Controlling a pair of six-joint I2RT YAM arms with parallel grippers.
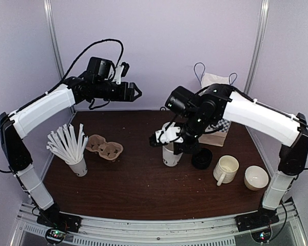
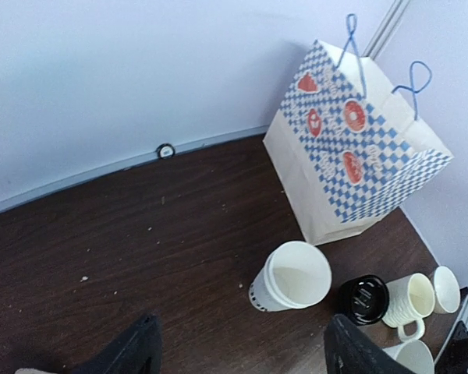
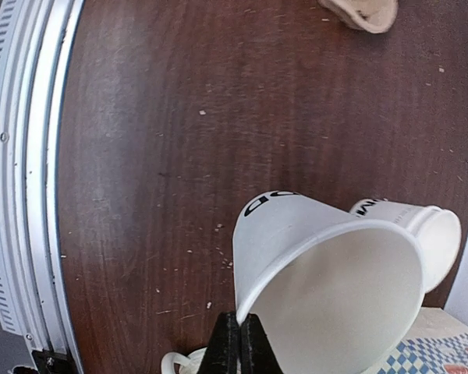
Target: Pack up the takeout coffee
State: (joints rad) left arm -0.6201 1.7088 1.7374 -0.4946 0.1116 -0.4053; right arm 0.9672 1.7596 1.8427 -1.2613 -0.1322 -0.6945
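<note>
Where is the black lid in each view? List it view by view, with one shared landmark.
Top external: lid right of centre, left of the mug.
Left wrist: lid bottom right, left of the mug.
Right wrist: not in it; the right end effector grips a cup there.
Shared landmark: the checkered bag.

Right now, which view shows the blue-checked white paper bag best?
Left wrist: the blue-checked white paper bag stands whole, open top and both handles visible. Top external: the right arm hides most of it. Right wrist: only a checked corner.
</note>
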